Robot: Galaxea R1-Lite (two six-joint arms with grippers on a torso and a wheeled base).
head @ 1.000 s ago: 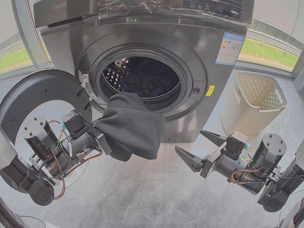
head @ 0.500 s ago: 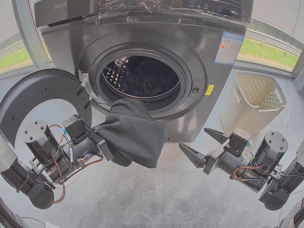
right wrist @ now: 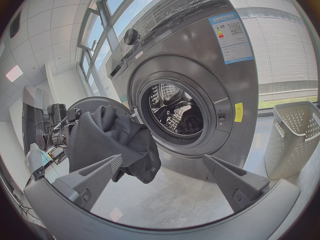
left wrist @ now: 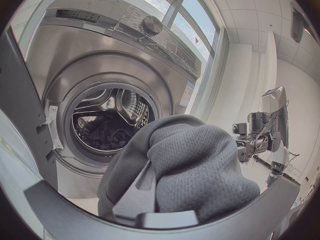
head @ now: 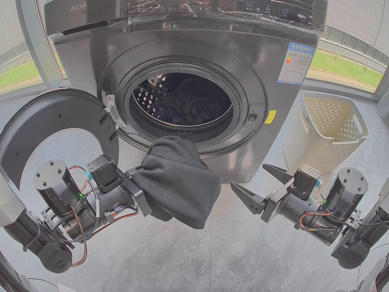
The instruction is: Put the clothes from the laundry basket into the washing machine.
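Garment [head: 178,179], dark grey and bunched, is clamped in the left gripper [left wrist: 146,180] and hangs at 6 o'clock of the washing machine [head: 251,61] opening, outside the drum. Dark clothes [head: 190,102] lie inside. The door [head: 52,114] stands open at 9 o'clock. The right gripper [head: 249,176], spread wide, sits at 5 o'clock. The laundry basket [head: 324,130] stands at 3 o'clock.

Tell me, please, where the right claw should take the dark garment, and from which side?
Probably by the loose lower fold of the dark garment, hanging free. Bring the open right claw in from the robot's right, where the cloth bulges clear; the left claw grips its other side.
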